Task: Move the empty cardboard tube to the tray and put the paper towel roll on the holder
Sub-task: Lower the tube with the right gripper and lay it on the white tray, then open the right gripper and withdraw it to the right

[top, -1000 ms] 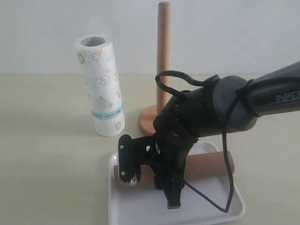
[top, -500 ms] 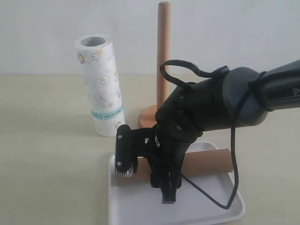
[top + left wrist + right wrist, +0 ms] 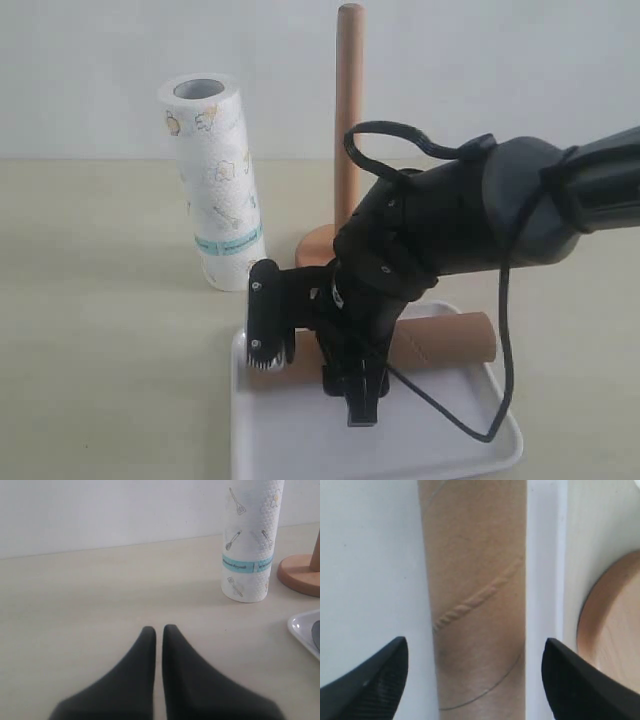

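The brown cardboard tube (image 3: 450, 337) lies flat across the white tray (image 3: 300, 445). My right gripper (image 3: 313, 385) hovers open over the tube, one finger on each side, neither touching it. In the right wrist view the tube (image 3: 475, 570) runs between the spread fingertips (image 3: 380, 675) of the right gripper (image 3: 475, 647), on the tray (image 3: 365, 555). The paper towel roll (image 3: 215, 180) stands upright on the table left of the wooden holder (image 3: 349, 120), whose dowel is bare. My left gripper (image 3: 159, 629) is shut with nothing in it, well above the table, facing the roll (image 3: 252, 545).
The holder's disc base (image 3: 615, 630) sits just beyond the tray's far rim. The left wrist view shows the base (image 3: 300, 572) and a tray corner (image 3: 302, 627) right of the roll. A black cable loops from the right arm (image 3: 500, 215) over the tray.
My right gripper has risen a little and shifted slightly left above the tube, jaws still apart. The tube stays in the tray. Roll and holder have not moved.
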Motion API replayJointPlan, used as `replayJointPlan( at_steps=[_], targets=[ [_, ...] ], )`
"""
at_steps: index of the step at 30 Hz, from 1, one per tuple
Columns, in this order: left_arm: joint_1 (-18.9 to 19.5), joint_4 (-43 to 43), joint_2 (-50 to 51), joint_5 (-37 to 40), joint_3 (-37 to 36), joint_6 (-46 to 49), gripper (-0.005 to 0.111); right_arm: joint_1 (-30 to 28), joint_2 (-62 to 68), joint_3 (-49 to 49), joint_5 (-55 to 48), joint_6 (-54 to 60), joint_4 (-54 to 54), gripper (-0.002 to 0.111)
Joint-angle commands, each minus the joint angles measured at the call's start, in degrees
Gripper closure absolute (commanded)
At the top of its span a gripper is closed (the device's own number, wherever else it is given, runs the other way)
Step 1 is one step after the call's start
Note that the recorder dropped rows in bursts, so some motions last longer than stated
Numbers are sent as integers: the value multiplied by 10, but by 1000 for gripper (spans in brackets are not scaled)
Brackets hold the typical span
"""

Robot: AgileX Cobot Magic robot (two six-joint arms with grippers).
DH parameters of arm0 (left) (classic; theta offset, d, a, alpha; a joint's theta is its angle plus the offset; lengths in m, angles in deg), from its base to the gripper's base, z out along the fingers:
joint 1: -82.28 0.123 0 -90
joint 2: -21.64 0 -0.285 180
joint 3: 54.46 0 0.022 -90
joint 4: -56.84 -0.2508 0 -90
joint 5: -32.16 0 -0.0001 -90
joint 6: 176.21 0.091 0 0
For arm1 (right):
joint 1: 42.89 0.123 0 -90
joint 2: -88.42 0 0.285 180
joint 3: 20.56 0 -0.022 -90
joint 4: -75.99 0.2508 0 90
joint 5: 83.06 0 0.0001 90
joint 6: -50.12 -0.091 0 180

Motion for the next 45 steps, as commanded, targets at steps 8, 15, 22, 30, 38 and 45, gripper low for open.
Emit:
replayJointPlan(
  at_steps=[8,15,22,30,38,45],
  targets=[
    [1,4,-2,1,-2,2,103,0,-86,0,-1,-19,-19,38],
    [1,4,-2,1,-2,2,103,0,-178,0,-52,-50,-19,38],
    [1,4,-2,1,-2,2,103,0,-288,0,-136,-166,-17,46],
    [1,4,-2,1,-2,2,103,0,-411,0,-214,-419,-16,108],
    [1,4,-2,1,-2,2,103,0,-492,0,-217,-532,-16,108],
    [1,4,-2,1,-2,2,103,0,-515,0,-217,-532,-16,108]
  ],
)
